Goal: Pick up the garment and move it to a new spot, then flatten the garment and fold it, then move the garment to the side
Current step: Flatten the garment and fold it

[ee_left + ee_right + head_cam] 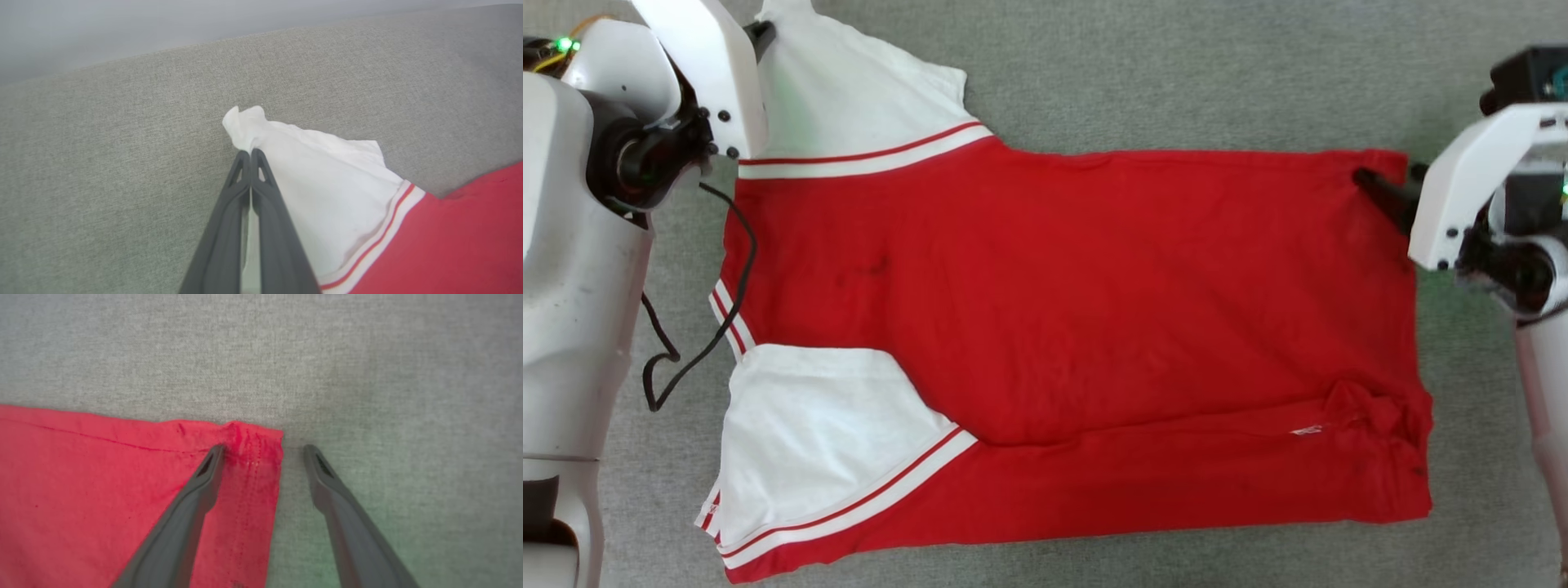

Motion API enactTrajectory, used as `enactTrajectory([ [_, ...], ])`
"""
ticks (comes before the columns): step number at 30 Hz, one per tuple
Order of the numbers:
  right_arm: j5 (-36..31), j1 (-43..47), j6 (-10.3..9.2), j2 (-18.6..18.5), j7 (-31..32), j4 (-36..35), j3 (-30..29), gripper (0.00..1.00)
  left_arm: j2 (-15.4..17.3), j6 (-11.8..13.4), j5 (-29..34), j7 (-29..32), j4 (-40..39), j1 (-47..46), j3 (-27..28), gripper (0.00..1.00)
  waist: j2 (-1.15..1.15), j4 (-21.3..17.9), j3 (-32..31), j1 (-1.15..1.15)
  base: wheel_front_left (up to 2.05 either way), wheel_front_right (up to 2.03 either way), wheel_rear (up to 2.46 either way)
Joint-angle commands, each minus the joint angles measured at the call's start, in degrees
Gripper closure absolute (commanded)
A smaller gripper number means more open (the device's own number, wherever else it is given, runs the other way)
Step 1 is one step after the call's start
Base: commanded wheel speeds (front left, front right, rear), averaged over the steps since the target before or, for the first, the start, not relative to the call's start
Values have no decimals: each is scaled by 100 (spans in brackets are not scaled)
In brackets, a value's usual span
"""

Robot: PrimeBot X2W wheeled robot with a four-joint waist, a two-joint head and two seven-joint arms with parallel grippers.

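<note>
**Left claw** [250, 152]: two long dark fingers, pressing together and pinching the bunched tip of the white upper sleeve [245, 122]. In the head view it is sitting at the upper left of the frame.

**Right claw** [265, 448]: fingers standing wide apart and straddling the upper hem corner, one over red cloth, the other over bare surface. It is gripping nothing.

**Red jersey shirt** [1078, 310], with white short sleeves and red-and-white striped trim: lying spread across the centre of the head view on a grey woven fabric surface [1176, 82]. The sleeves are pointing to frame left and the hem to frame right. The lower long edge is lying turned up over the body, with a small crumpled knot [1372, 408] at the lower right.

**Black cable** [727, 310]: trailing off the left arm at the left of the frame and lying across the shirt's edge.

**Hazards, as judged:**
- The left claw is holding only a thin sleeve tip, so a pull is likely to stretch it or let it slip out.
- If the right claw closes where it is standing, it may be catching one layer only, and the fold would then come out skewed.
- Uneven lifting could be dragging the turned-up edge open.
- The cable may be snagging cloth.
</note>
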Motion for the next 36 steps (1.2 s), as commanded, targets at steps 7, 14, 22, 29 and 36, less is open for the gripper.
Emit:
enactTrajectory([
  [7,-166,-80,6,314,985,1061,490,100,0,-20,3,-129,72,-48,-37,100,0,113,118,0,0,0,0],
  [14,-179,-439,6,73,434,595,365,100,8,-27,-68,-431,213,126,43,100,0,132,-173,0,0,0,0],
  [22,-102,117,-2,-124,-165,-278,-156,100,-5,11,-301,-1218,-91,1012,291,100,0,275,-975,0,0,0,0],
  [29,-91,1774,-2,78,-291,-1393,-792,100,145,376,-597,-1751,-1221,3074,570,100,0,452,-1719,0,0,0,0],
  [36,-29,3020,-2,392,-334,-1728,-1157,100,9,781,-943,-1930,-1912,4783,712,100,0,469,-2030,0,0,0,0],
])
